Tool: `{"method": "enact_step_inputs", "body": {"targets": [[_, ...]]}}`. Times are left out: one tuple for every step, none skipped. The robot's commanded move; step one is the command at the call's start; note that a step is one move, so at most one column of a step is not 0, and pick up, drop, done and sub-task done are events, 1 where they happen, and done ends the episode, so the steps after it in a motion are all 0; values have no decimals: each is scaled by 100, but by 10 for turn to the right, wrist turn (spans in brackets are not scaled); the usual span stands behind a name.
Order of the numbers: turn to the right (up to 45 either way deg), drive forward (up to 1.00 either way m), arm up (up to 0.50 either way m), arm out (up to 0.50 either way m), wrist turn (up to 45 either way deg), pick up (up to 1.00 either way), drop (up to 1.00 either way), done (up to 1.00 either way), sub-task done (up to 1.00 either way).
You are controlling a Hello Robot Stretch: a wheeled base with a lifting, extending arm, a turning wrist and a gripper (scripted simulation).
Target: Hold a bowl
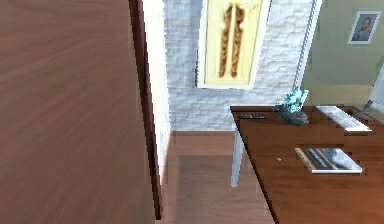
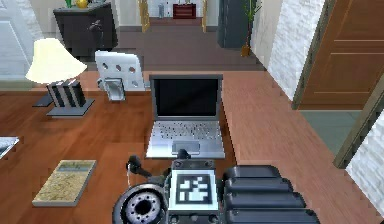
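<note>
Laptop [image 2: 186, 118], hand [image 2: 142, 168]: arm side view | wall picture [image 1: 232, 42]: forward view

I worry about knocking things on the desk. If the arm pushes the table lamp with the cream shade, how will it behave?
The lamp would probably tip rather than slide: its wide shade sits high over a narrower base. It likely feels light for its size, since the shade looks thin.

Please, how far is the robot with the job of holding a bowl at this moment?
Done: nothing that I can confirm. In hand: the hand is at the desk, near the laptop; whether it holds anything cannot be told. Left: find a bowl, grasp it and lift it clear.
</note>
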Motion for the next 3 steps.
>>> {"method": "enact_step_inputs", "body": {"targets": [[0, 0, -26, 0, 0, 0, 0, 0, 0], [0, 0, 0, 0, 0, 100, 0, 0, 0], [0, 0, 10, 0, 0, 0, 0, 0, 0]]}}
